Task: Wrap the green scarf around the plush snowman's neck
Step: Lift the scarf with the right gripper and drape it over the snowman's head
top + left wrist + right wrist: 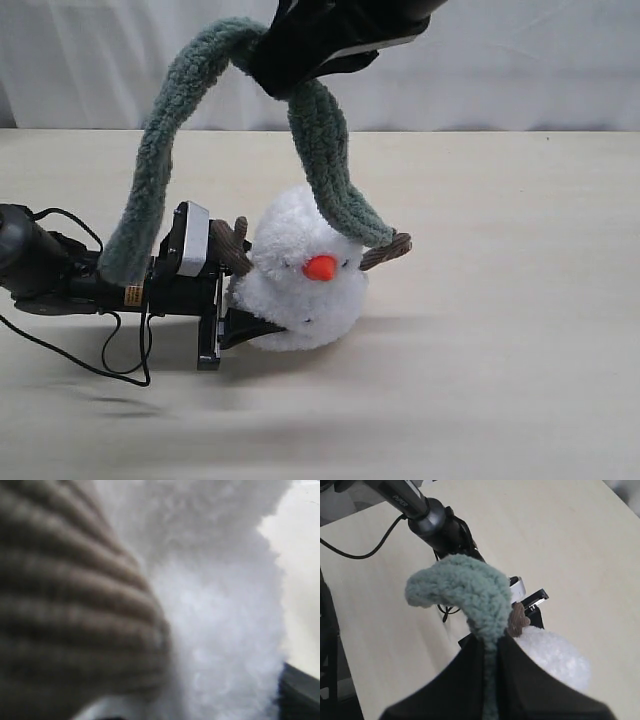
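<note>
The fluffy white two-ball plush snowman [300, 290] stands on the pale beige table [500, 350], leaning a little. Its orange-red cone nose [320, 267] faces the exterior camera, and one brown ribbed twig arm [385, 252] sticks out on each side of it. The long fuzzy sage-green scarf [160, 150] hangs in an arch above the snowman. One end rests on the snowman's head, just above the nose and touching the twig arm on that side. The other end drops down beside the snowman, over the left arm, and does not touch the toy. The black right gripper [300, 60] is high over the snowman, and its jaws are clenched on the middle of the scarf [465, 590]. The left gripper [232, 300] lies low on the table beside the snowman. Its jaws stand wide and grasp the white body, and one dark finger [300, 692] presses into the plush [225, 630] next to the brown arm [75, 605].
</note>
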